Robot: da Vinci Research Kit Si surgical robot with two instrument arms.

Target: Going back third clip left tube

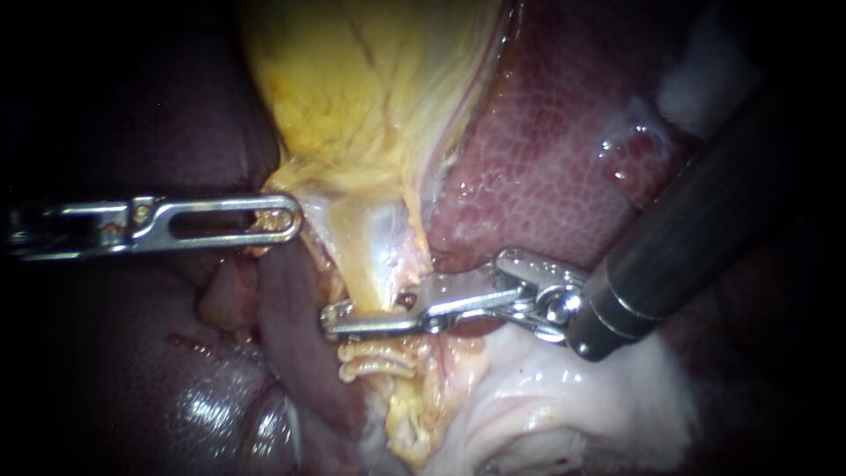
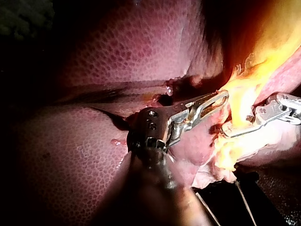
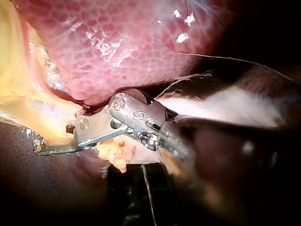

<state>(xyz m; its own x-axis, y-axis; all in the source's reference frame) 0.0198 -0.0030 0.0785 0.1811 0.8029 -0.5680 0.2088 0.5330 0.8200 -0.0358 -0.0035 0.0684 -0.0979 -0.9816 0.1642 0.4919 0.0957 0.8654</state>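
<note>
Endoscope view: gallbladder (image 1: 370, 79) edge is clamped by left instrument (image 1: 286, 216); tube (image 1: 370, 264) is straddled by parted jaws of right instrument (image 1: 370, 310), clips (image 1: 379, 360) just below.

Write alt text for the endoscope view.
My right instrument, a dark shaft with metal jaws, lies with jaws open across a pale yellow tube just above pale ribbed clips. My left instrument, slotted metal, meets the edge of the yellow gallbladder; dark red liver lies behind.

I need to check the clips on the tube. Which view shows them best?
The endoscope view: the clips show as pale ridged bands just below the right instrument. The left wrist view loses them in glare; the right wrist view shows only lumpy tissue there.
</note>
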